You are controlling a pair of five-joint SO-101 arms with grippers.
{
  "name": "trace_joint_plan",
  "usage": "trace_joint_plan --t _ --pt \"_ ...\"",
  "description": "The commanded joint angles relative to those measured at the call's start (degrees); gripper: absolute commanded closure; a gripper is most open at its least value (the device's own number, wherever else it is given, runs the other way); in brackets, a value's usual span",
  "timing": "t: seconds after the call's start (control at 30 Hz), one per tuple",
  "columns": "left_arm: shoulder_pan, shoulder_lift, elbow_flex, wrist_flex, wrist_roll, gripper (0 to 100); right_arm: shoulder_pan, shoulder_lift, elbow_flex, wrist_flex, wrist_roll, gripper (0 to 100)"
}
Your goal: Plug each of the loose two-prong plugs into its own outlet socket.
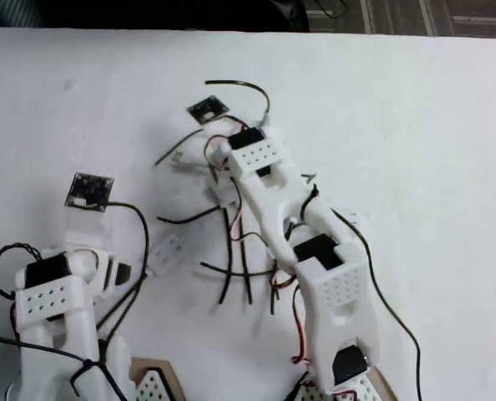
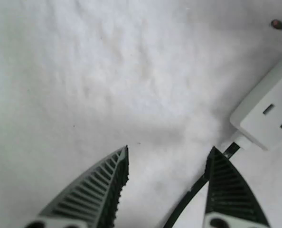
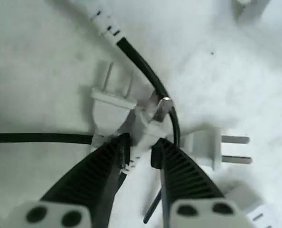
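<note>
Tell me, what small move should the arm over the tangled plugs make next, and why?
Probably lift a little: the right tool seems to pinch the middle plug, which lies crowded between a second plug and a third plug, beside a black cord.

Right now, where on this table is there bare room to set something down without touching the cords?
Free: the wide stretch of table right of the right arm, and the far left corner beyond the left hand. Crowded: the middle, where cords and plugs tangle around the right hand, shut on a plug.
</note>
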Motion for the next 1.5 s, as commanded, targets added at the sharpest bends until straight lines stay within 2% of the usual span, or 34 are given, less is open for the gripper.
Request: trace_joint_plan --t 0.0,0.2,0.5,0.57,0.7,0.77,1.03,1.27,1.47 --pt "-0.6 -0.7 -0.1 -0.9 0.3 74 1.4 -2.2 -2.5 3.2 -0.2 97.4" --pt "-0.6 -0.7 -0.1 -0.9 0.3 74 5.4 -11.5 -3.9 12.3 -0.6 98.1" --pt "-0.6 -0.7 -0.1 -0.9 0.3 74 15.3 -24.2 -3.9 24.7 -1.8 98.1" --pt "-0.6 -0.7 -0.1 -0.9 0.3 74 16.8 -25.8 -3.8 27.6 -8.6 98.1" --pt "-0.6 -0.7 -0.1 -0.9 0.3 74 19.6 -27.6 -3.7 30.2 -28.7 98.1" --pt "-0.6 -0.7 -0.1 -0.8 0.3 74 21.2 -28.2 -3.6 30.6 -36.0 98.1" --pt "-0.7 -1.0 0.7 -0.8 0.3 74 29.9 -33.4 8.2 30.6 -48.3 98.1" --pt "-0.7 -1.0 0.7 -0.8 0.3 74 39.3 -37.9 19.5 30.6 -48.4 98.1" --pt "-0.7 -1.0 0.7 -0.8 0.3 74 42.4 -38.5 23.3 30.5 -41.9 98.1"
